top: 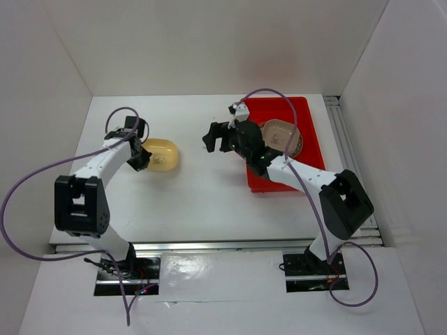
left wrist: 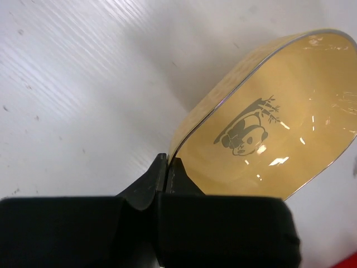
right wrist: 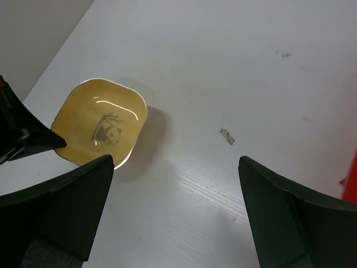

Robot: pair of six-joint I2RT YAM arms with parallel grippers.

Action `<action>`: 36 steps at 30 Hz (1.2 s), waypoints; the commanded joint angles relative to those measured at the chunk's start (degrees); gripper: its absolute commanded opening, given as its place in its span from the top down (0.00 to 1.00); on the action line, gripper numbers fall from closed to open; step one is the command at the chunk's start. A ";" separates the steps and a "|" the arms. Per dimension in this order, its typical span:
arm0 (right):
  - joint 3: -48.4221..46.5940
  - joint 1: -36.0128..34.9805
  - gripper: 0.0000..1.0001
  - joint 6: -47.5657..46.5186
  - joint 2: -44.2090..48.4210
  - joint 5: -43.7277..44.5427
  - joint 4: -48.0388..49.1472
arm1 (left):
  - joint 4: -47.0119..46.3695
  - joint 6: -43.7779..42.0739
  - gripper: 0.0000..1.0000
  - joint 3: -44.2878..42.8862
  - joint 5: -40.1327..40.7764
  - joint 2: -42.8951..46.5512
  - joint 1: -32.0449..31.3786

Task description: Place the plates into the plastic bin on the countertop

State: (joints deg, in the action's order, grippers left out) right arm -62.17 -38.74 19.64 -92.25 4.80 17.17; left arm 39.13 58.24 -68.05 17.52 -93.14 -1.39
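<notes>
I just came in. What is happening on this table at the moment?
The left arm's fingers are shut on the rim of a yellow plate at the left side of the white table. The right arm's fingers are open and empty, hovering above the table just left of the red bin. The bin already holds at least one dish; I cannot count them.

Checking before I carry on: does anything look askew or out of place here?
Only the yellow plate: it looks tipped in the air above the countertop, its rim pinched in the shut left gripper. Nothing spilled or broken.
</notes>
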 commanded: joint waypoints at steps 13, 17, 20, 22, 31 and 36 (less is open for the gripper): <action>-8.84 -1.07 0.00 3.92 -10.93 -8.84 3.40 | -1.17 -3.04 1.00 -1.73 7.18 15.36 -16.54; -10.07 -2.21 0.04 4.44 -13.91 -6.38 2.88 | -2.22 -3.04 1.00 -1.21 6.48 17.37 -17.86; -10.78 -2.22 0.28 5.58 -16.11 -7.60 2.87 | -3.88 -3.56 1.00 -0.68 5.26 19.92 -18.39; -10.78 -2.22 0.54 6.11 -16.73 -8.83 4.18 | -6.34 -3.57 1.00 0.81 4.11 21.24 -18.39; -9.63 -1.60 1.00 11.65 -12.62 -4.82 4.56 | -11.01 -9.89 0.00 1.00 -6.35 18.97 -18.39; -12.27 0.76 1.00 9.20 -8.57 14.75 -5.81 | -10.49 -13.06 0.00 0.46 -7.76 20.11 -20.40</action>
State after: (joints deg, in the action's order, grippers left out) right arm -71.61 -39.55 30.33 -106.56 6.07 15.77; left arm 30.98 48.73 -65.65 12.64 -74.02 -20.71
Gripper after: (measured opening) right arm 0.020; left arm 0.997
